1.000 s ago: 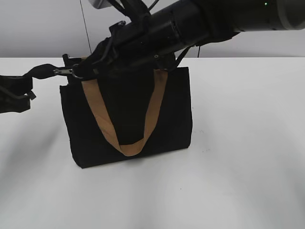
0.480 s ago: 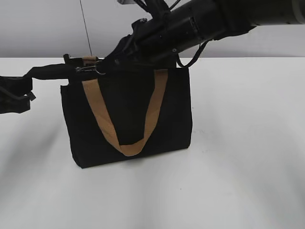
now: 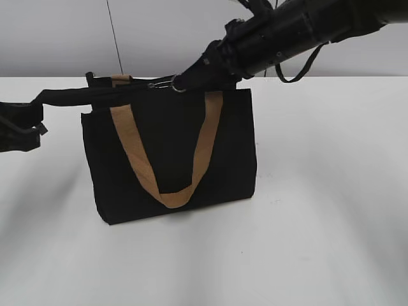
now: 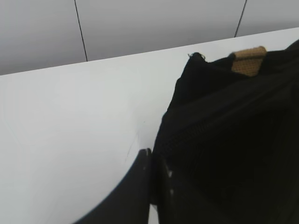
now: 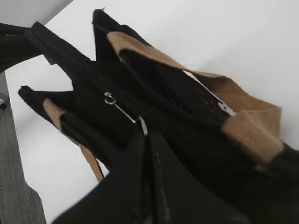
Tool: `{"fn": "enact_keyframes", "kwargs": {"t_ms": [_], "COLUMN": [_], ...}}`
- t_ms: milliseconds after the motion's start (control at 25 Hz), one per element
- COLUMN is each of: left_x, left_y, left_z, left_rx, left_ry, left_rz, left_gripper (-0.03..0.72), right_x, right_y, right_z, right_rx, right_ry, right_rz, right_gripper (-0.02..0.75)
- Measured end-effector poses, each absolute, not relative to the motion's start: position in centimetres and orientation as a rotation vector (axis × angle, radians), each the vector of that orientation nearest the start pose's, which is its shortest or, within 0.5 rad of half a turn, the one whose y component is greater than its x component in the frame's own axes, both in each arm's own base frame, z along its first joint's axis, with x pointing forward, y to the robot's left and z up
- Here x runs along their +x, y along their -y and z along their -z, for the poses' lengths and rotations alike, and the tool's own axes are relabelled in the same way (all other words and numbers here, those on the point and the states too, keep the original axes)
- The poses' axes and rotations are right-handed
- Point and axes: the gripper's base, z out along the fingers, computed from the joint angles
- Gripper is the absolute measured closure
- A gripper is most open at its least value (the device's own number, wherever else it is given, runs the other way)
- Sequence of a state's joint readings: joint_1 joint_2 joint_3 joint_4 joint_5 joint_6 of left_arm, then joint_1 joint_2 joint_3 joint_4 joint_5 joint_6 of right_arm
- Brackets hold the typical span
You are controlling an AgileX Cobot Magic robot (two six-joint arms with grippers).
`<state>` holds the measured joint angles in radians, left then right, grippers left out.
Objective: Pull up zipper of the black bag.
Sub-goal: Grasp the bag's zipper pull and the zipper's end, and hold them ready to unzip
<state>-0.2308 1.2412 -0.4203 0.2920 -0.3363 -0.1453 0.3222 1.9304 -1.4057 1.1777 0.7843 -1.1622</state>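
Note:
The black bag (image 3: pixel 172 153) stands upright on the white table with its tan handle (image 3: pixel 134 153) hanging down the front. My right gripper (image 3: pixel 185 81) is shut on the zipper (image 3: pixel 167 84), a small silver pull tab with a ring, about midway along the bag's top edge. In the right wrist view the zipper (image 5: pixel 122 111) runs into my closed right gripper (image 5: pixel 145 135). My left gripper (image 3: pixel 22 121) is at the far left, shut on a stretched black end of the bag's top. In the left wrist view the left gripper (image 4: pixel 153 161) pinches the black fabric (image 4: pixel 224 140).
The white table (image 3: pixel 331 191) stretches around the bag. A grey wall with a thin dark seam (image 3: pixel 115 38) stands behind it. The right arm (image 3: pixel 299 32) reaches in from the upper right above the bag.
My right gripper has moved to the right along the bag's top, drawing the zipper pull from near the left handle to about the middle. The left gripper has stayed put.

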Motion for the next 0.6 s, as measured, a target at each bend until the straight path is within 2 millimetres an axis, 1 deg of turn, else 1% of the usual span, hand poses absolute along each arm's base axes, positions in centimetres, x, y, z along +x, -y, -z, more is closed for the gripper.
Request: {"fn": "enact_keyframes", "kwargs": {"t_ms": [240,440,520,600], "left_x": [22.1,22.1,22.1,22.1], "left_y": [6.1,6.1,6.1,6.1], "left_z": [-21.5,-21.5,-21.4,-21.4], "left_rx": [0.417,0.417,0.417,0.417], "left_ry": [-1.941,-1.942,-1.943,-1.943], "left_rz": [0.158,0.158,0.158,0.158], "left_gripper": [0.684,0.684,0.684,0.684], "right_x": [38.8,39.4,39.6,39.6], "right_y": [-15.7,-13.0,-12.0,-11.6], "right_z": [-23.8,-23.7,-23.6,-23.6], "right_rx": [-0.767,-0.729,-0.710,-0.707], "right_ry": [-2.196,-2.248,-2.262,-2.270], "right_rz": [-0.975,-0.951,-0.936,-0.944], "right_gripper": [0.738,0.738,0.738,0.738]}}
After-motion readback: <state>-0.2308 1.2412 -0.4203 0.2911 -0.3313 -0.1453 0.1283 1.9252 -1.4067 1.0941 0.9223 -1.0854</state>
